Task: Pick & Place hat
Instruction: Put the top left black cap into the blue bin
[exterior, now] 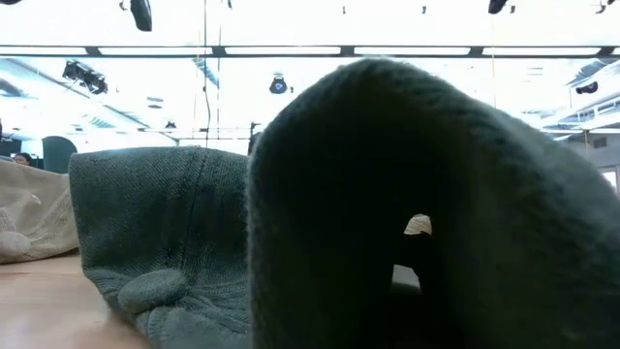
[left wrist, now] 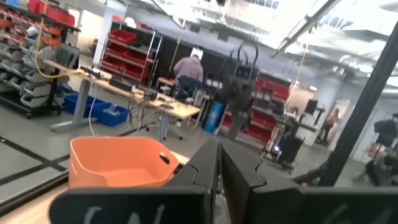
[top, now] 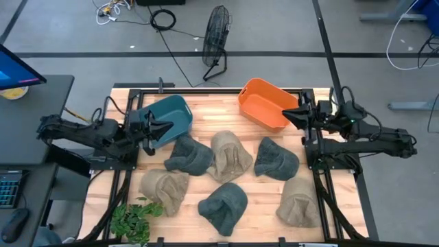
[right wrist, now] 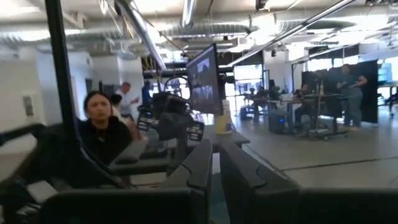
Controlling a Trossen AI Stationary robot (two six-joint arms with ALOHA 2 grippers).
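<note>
Both arms are moving at the worktop's far corners, left gripper (top: pixel 167 127) and right gripper (top: pixel 288 114) clenched empty; hats (top: pixel 223 156) crowd mid-worktop, so I'd pinch one crown cleanly, avoiding neighbours

Six slumped hats (top: pixel 230 156), apparently green and tan
</note>
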